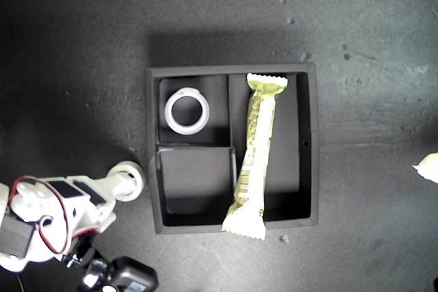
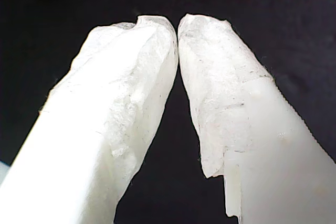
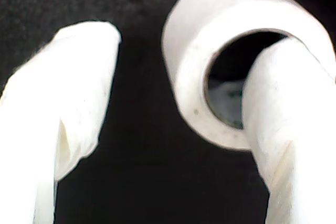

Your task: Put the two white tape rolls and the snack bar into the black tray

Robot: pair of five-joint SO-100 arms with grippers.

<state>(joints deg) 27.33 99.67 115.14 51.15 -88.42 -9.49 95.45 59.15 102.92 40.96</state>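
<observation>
The black tray (image 1: 309, 148) lies mid-table. One white tape roll (image 1: 186, 111) lies flat in its far small compartment on the exterior view's left. The snack bar (image 1: 256, 155) lies along the tall compartment, its near crimped end resting over the front wall. Another tape roll (image 1: 127, 180) (image 3: 231, 51) hangs just outside the tray's wall on the exterior view's left, threaded on one finger (image 3: 286, 129) of my second gripper (image 1: 115, 188) (image 3: 184, 43). That gripper is open, its other finger standing apart from the roll. My first gripper (image 2: 177, 24) is shut with nothing between its tips.
The dark mat (image 1: 369, 46) surrounds the tray. The second arm's body with red wires (image 1: 41, 223) fills the exterior view's lower left corner. A white tip of another arm (image 1: 428, 167) pokes in at that view's right edge.
</observation>
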